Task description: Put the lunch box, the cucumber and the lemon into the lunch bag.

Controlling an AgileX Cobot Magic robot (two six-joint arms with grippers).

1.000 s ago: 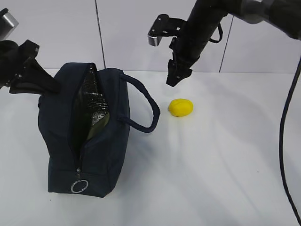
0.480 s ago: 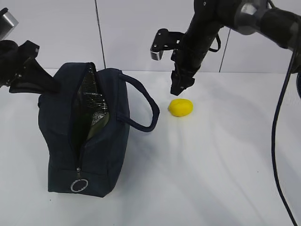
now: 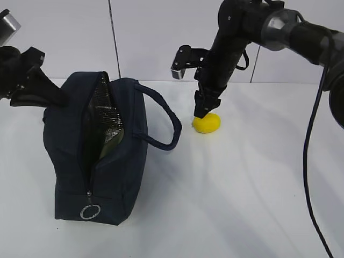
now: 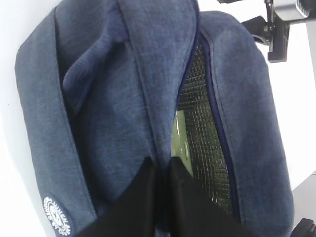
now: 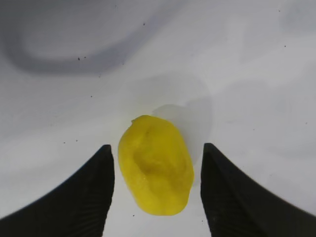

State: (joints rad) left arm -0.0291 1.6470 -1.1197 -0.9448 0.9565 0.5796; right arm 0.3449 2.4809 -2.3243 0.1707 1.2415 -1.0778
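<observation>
Lemon [image 5: 155,165] lies on the white worktop [image 3: 242,188], right of the bag [image 3: 99,156] and a little farther back, clear of its handle. Small, rounded, firm-looking, probably light; the skin looks smooth, so it could roll or squirt out of a poor pinch. Best hold, I judge: across the short middle, fingers flat on the two long flanks, not on the pointed ends.

Right pincer [image 5: 155,192] stands apart, one finger either side of the lemon with a gap showing on both sides; nothing clamped yet. From the side its tip sits right at the top of the fruit.

Left pincer [image 4: 160,197] looks closed on the bag's fabric at its far left end, beside the open zip, holding the mouth wide. Silvery lining shows inside, with a pale green surface low down, likely the lunch box [image 4: 180,136]. Cucumber not visible.

Against a second ago: the right arm has dropped from well above the lemon down onto it. Lemon, bag and left arm are unmoved.
</observation>
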